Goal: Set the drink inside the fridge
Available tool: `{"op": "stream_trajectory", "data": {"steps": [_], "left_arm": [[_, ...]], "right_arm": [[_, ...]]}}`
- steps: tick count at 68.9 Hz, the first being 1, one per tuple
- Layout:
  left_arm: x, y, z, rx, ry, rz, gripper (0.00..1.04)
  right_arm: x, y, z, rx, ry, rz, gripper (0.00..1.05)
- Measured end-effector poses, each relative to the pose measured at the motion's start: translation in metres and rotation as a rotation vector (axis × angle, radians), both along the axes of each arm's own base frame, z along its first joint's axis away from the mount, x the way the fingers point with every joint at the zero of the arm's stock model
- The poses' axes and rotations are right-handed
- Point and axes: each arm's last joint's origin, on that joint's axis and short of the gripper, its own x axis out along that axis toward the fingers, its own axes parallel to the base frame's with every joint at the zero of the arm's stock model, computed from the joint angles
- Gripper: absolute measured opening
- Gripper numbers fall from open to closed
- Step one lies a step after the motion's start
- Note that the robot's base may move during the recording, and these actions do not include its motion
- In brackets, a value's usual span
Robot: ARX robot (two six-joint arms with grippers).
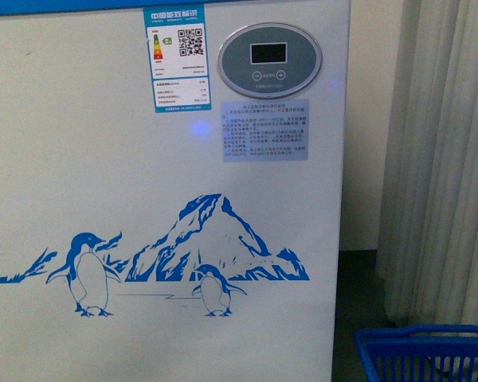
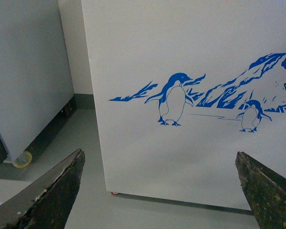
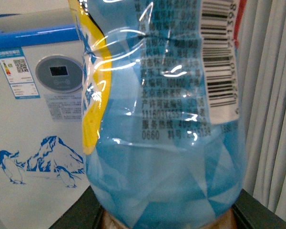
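Observation:
The fridge (image 1: 167, 159) fills the front view: a white front with a blue penguin-and-mountain graphic, an oval grey display (image 1: 270, 60) and a blue rim at the top. Neither gripper shows in that view. My right gripper (image 3: 169, 217) is shut on the drink (image 3: 162, 119), which fills the right wrist view. Here the bottle shows a blue and yellow label, dark print and a barcode; its cap is out of view. The fridge (image 3: 28, 124) stands behind the bottle. My left gripper (image 2: 159, 191) is open and empty, low before the fridge front (image 2: 181, 47).
A blue plastic basket (image 1: 426, 354) sits on the floor to the right of the fridge. A pale curtain (image 1: 446, 159) hangs behind it. A plain grey-white cabinet on casters (image 2: 28, 71) stands to the fridge's left, with a strip of grey floor between them.

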Motion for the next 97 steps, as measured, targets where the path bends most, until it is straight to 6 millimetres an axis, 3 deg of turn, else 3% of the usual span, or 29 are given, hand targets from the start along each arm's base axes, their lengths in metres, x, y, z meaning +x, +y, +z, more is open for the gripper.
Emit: {"op": "stream_trajectory", "data": {"steps": [84,92,97], "left_arm": [[0.000,0.000,0.000,0.000,0.000,0.000,0.97],[0.006,0.001,-0.001,-0.170,0.244,0.106,0.97],[0.025,0.000,-0.002,-0.239,0.304,0.104,0.97]], "right_arm": [[0.002,0.000,-0.004,0.009,0.014,0.000,0.41],[0.002,0.000,-0.004,0.009,0.014,0.000,0.41],[0.002,0.000,-0.004,0.009,0.014,0.001,0.41]]}}
